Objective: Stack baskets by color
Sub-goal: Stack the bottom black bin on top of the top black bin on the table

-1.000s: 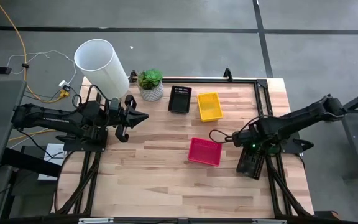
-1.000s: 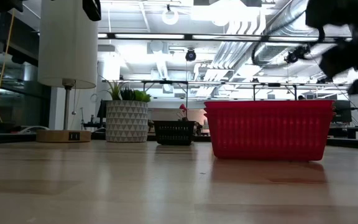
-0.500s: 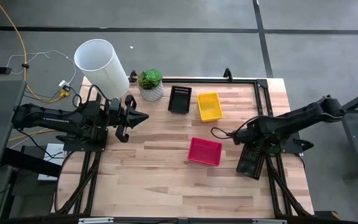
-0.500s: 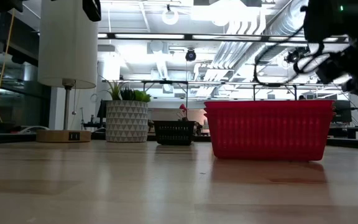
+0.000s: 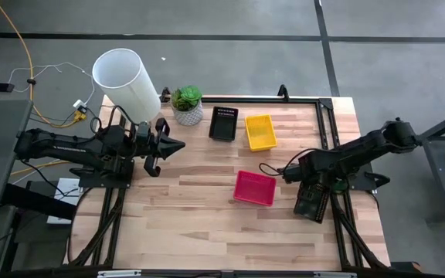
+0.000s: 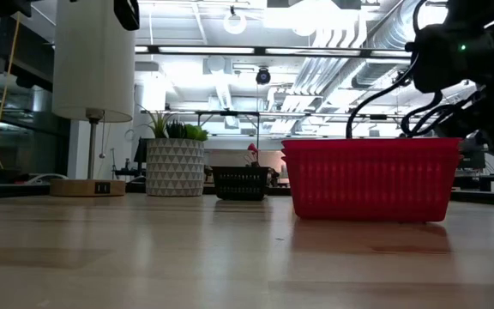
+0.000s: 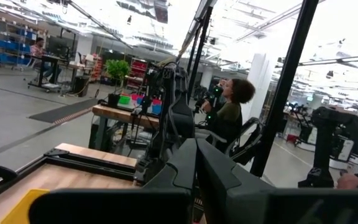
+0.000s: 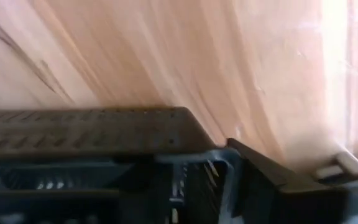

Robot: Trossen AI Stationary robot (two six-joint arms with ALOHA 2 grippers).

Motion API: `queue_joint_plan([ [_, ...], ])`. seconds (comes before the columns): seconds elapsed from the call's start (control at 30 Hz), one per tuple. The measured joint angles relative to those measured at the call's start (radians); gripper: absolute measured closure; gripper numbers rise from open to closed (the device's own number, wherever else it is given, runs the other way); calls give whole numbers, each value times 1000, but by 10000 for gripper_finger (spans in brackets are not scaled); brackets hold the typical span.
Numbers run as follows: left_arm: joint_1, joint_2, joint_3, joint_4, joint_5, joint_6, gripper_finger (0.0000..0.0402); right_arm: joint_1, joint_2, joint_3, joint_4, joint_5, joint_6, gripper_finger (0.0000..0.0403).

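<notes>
The right gripper (image 5: 292, 174) hangs at four o'clock on the wooden table (image 5: 184, 216), just right of a pink-red mesh plastic basket (image 5: 254, 188) and over a black mesh plastic basket (image 5: 313, 202). It is partly open. Best to pinch one black wall squarely and lift it level. The left gripper (image 5: 172, 144) waits closed at nine o'clock.

Pale wooden butcher-block counter (image 5: 199, 216). On it: black mesh plastic basket (image 5: 223, 123) just beside yellow mesh plastic basket (image 5: 260, 132); pink-red mesh plastic basket (image 5: 254, 188) nearer centre; white patterned pot with green plant (image 5: 187, 106); tall white cylinder (image 5: 124, 76).
</notes>
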Motion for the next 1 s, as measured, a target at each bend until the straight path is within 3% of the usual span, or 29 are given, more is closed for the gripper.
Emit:
queue_joint_plan([
  [0.2,0,0,0,0,62,0,401,0,4,10,43,-56,-39,389],
  [0.4,0,0,0,-3,75,0,401,0,-72,129,-62,-34,-84,400],
  [0.67,0,0,0,-3,69,0,401,-62,-141,440,-252,43,-147,402],
  [0.87,0,0,17,19,63,0,401,-172,-71,691,-208,170,-267,403],
  [1.0,0,0,34,31,66,0,401,-261,38,830,-128,191,-417,403],
])
